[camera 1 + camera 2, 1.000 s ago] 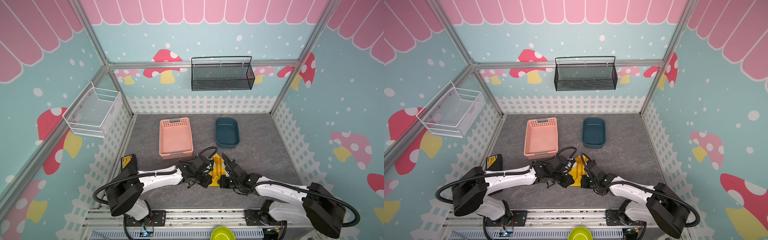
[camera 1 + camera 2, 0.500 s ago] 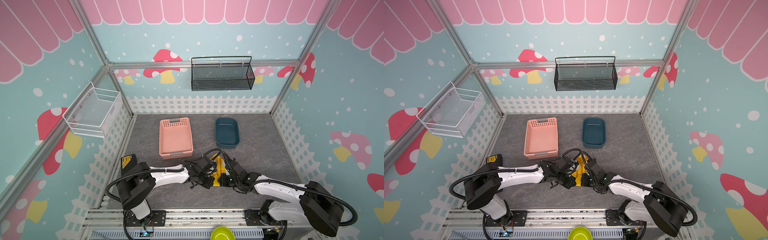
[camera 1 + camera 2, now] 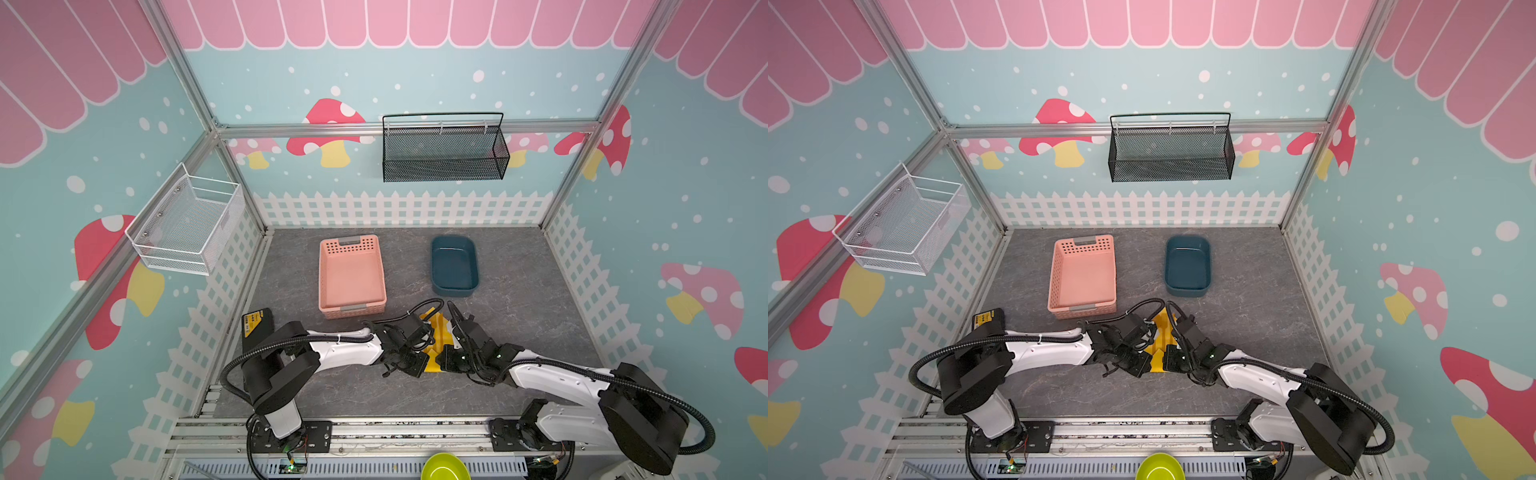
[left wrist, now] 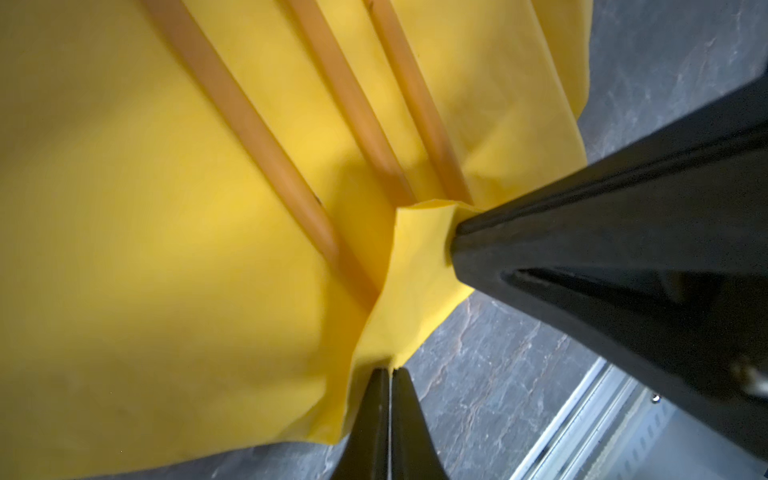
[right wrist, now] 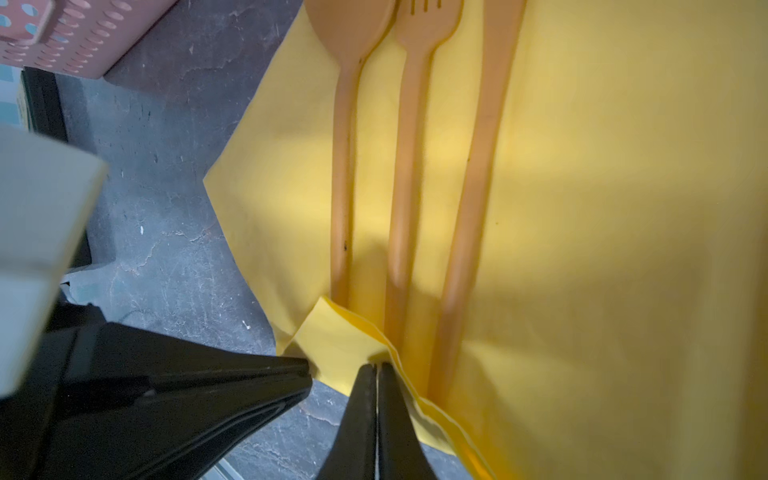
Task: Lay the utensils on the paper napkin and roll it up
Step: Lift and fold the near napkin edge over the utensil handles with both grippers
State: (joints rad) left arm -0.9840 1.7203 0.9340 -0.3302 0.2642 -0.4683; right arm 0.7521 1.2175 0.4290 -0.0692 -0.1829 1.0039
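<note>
Pinching the near edge of the paper napkin, my left gripper has its jaws pressed together on a lifted fold of the yellow paper. My right gripper is clamped the same way on that edge, just beside it, where the paper curls up over the handle ends.

The utensils lie side by side on the napkin with their handles toward the jaws: spoon, fork, knife.

The napkin rests on the grey table near the front, close to the pink slotted basket, inside which I see only its own floor. The dark blue tub beside it likewise shows only its floor. A black mesh basket hangs on the back wall and a white wire basket on the left wall. I cannot judge their contents from here.

Both arms reach low from the front rail and converge on the middle, wrists facing each other across the napkin.
</note>
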